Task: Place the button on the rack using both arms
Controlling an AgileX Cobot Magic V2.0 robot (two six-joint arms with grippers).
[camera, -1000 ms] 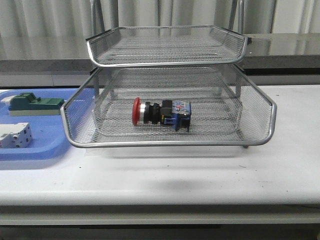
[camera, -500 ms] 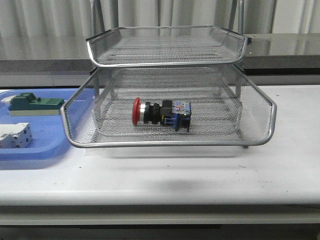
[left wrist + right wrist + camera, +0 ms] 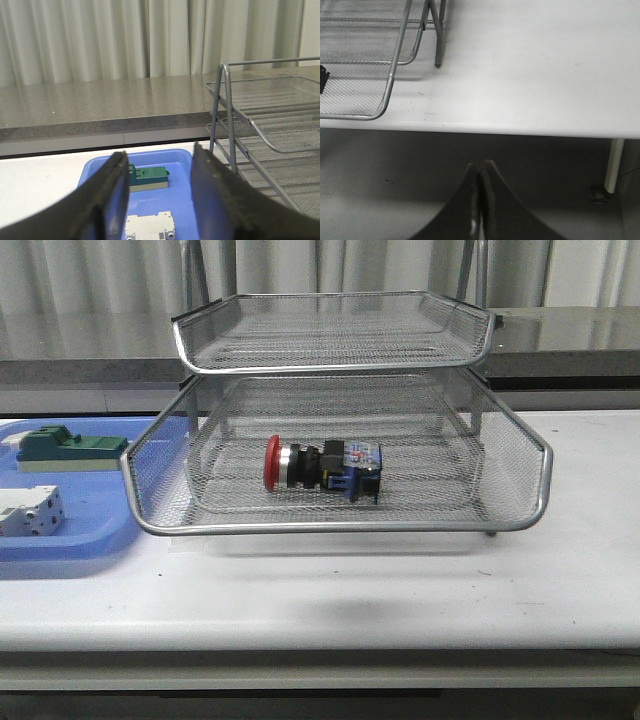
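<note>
The button (image 3: 322,467), red-headed with a silver collar and black and blue body, lies on its side in the lower tier of the silver wire-mesh rack (image 3: 340,527). A dark corner of the button (image 3: 323,80) shows at the edge of the right wrist view, inside the rack (image 3: 390,85). Neither arm appears in the front view. My left gripper (image 3: 159,161) is open, held back from the blue tray with nothing between its fingers. My right gripper (image 3: 480,167) is shut and empty, off the table's front edge over the floor.
A flat blue tray (image 3: 80,530) lies left of the rack with a green block (image 3: 68,447) and a white block (image 3: 30,510) in it. The rack's upright legs (image 3: 220,110) stand beside that tray. A table leg (image 3: 614,165) stands under the table's right side.
</note>
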